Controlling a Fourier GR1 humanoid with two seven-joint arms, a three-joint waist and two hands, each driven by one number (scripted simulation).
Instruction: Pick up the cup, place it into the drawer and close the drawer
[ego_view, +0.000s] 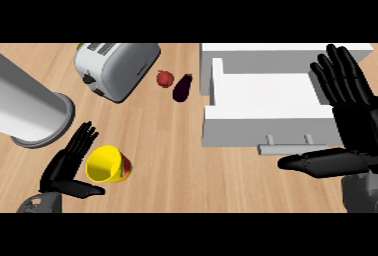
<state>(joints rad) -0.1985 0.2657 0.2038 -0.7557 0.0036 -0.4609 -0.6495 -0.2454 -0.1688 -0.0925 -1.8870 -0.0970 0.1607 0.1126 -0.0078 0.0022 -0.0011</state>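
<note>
Head view shows you the yellow cup (108, 164) on the bench (177, 165), beside the open left robot hand (68, 167). Drawer (262, 102) is open; right robot hand (347, 107) open, holding nothing.

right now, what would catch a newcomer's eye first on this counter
The yellow cup standing upright at lower left stands out most, with the left hand open right beside it. At right the white drawer stands pulled open, the right hand spread over its right edge. Further back sit a toaster and, between it and the drawer, a small red fruit and an eggplant.
</note>
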